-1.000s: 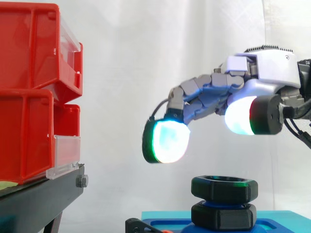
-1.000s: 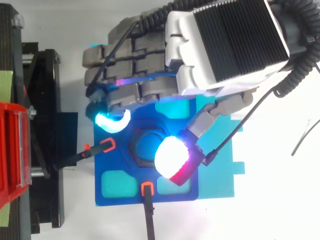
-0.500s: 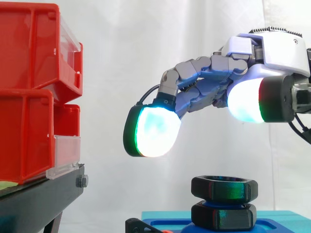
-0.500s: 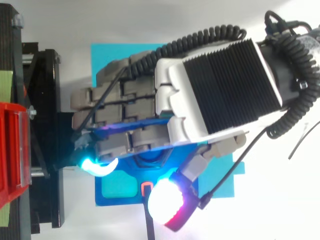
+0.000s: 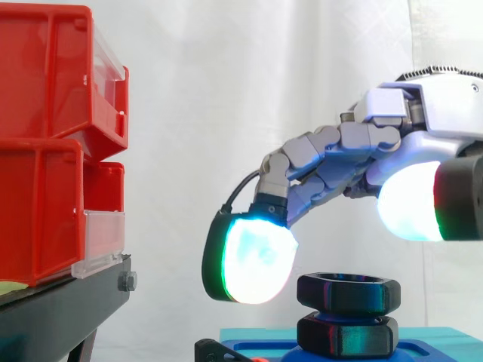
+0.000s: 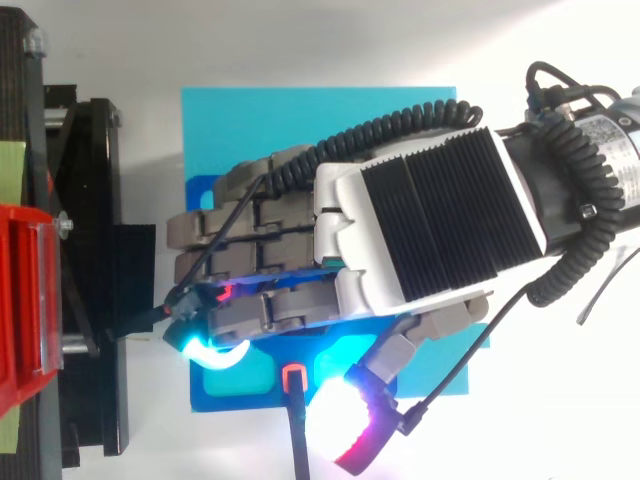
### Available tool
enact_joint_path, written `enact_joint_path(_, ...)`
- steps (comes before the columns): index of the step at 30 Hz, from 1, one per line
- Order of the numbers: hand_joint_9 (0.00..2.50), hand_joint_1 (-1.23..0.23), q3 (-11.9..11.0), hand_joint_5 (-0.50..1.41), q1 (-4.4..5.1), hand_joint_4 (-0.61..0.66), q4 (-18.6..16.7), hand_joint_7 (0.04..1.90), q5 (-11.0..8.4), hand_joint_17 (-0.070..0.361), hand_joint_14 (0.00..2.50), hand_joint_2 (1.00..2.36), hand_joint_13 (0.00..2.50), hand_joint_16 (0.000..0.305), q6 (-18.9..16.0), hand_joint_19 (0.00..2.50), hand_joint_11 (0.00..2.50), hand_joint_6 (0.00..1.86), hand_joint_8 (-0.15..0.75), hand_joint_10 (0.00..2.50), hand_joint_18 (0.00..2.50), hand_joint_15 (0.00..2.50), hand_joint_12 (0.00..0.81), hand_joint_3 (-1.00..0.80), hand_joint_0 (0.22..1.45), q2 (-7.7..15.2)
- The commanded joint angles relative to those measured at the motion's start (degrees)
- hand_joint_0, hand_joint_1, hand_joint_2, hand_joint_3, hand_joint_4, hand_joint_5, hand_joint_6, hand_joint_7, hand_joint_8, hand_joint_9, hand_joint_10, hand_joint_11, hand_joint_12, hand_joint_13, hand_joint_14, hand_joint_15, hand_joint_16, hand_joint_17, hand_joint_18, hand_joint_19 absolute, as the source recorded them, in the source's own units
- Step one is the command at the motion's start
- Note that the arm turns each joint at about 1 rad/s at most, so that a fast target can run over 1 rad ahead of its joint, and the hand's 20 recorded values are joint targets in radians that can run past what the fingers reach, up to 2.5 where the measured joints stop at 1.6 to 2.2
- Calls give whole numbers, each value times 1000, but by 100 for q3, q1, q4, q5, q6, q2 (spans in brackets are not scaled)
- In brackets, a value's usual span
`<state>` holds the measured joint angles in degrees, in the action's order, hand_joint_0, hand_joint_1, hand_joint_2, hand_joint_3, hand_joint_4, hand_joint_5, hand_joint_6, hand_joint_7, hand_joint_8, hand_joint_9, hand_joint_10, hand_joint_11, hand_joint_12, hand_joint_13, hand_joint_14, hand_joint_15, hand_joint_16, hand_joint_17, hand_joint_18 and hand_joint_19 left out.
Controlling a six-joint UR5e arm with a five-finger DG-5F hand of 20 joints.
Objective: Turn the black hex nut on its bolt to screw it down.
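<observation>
Hand (image 5: pixel 339 158) is open: fingers loosely bent, thumb spread wide, holding nothing.

Black hex nut (image 5: pixel 349 292) sits level, stacked over a second black hex piece (image 5: pixel 347 337) on the teal base (image 6: pixel 300 120). I take the bolt axis as vertical, up through the middle of the nut.

Key relation: the nut is below the hand, under the fingers.
- Leading finger pad (image 5: pixel 253 260) hangs just left of the nut at about its top edge. No contact as far as I can tell from the side view.
- Thumb pad (image 5: pixel 411 202) is up and to the right, clearly above the nut.

In the top view the hand (image 6: pixel 430 230) covers the nut.

My read: the thumb has to drop to nut height and the hand close across opposite flats before any turn bites.
</observation>
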<state>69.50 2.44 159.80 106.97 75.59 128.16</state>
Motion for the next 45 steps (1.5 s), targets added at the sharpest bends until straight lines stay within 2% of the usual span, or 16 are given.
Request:
enact_joint_path(1, 539, -305, 37, -40, 2, 199, -2, 909, 0, 120, 0, 1000, 459, 53, 0, 587, 0, 504, 256, 0, 388, 0, 347, -500, 481, -1)
enact_joint_path(5, 550, -304, 37, -22, -51, 196, 7, 1002, 0, 119, 0, 1000, 461, 53, 9, 590, 0, 505, 260, 0, 395, 0, 348, -500, 481, -1)
enact_joint_path(12, 581, -306, 37, 1, -113, 97, 60, 1202, 35, 120, 1, 1000, 470, 53, 9, 599, 0, 505, 267, 0, 401, 0, 348, -500, 483, -1)
enact_joint_path(19, 608, -307, 37, 7, -218, 135, 7, 1337, 131, 121, 0, 1000, 482, 54, 9, 606, 0, 502, 278, 0, 424, 0, 350, -500, 483, -1)
enact_joint_path(26, 616, -305, 37, 9, -324, 148, -11, 1349, 211, 121, 0, 1000, 493, 54, 18, 613, 0, 501, 280, 0, 434, 4, 350, -500, 483, -1)
enact_joint_path(27, 617, -304, 37, 9, -420, 142, -37, 1344, 290, 121, 0, 1000, 495, 54, 18, 613, 0, 502, 280, 0, 434, 4, 350, -500, 482, -1)
enact_joint_path(30, 622, -302, 37, 9, -499, 152, -46, 1346, 422, 121, 0, 1000, 498, 54, 18, 614, 0, 501, 280, 0, 441, 7, 350, -500, 482, -1)
enact_joint_path(32, 631, -300, 37, 9, -605, 155, -54, 1346, 597, 121, 0, 1000, 500, 54, 18, 604, 0, 502, 281, 0, 439, 8, 351, -500, 482, -1)
enact_joint_path(38, 642, -299, 37, 8, -745, 159, -160, 1340, 764, 122, 0, 1000, 503, 54, 9, 612, 0, 502, 282, 0, 437, 5, 351, -500, 482, -1)
enact_joint_path(39, 643, -299, 37, 8, -789, 162, -160, 1339, 870, 122, 0, 1000, 503, 54, 9, 614, 0, 502, 282, 0, 437, 9, 351, -500, 482, -10)
enact_joint_path(41, 648, -298, 2, 8, -789, 167, -151, 1338, 922, 122, 0, 1000, 504, 54, 9, 610, 0, 502, 285, 0, 450, 11, 352, -500, 481, -10)
enact_joint_path(44, 646, -297, -209, 3, -789, 171, -98, 1272, 1002, 122, 0, 1000, 504, 54, 0, 605, 0, 503, 286, 0, 442, 8, 353, -500, 481, -1)
enact_joint_path(45, 652, -297, -279, 1, -763, 178, -81, 1245, 1002, 122, 0, 1000, 504, 54, 0, 613, 0, 504, 285, 0, 445, 10, 352, -500, 481, -1)
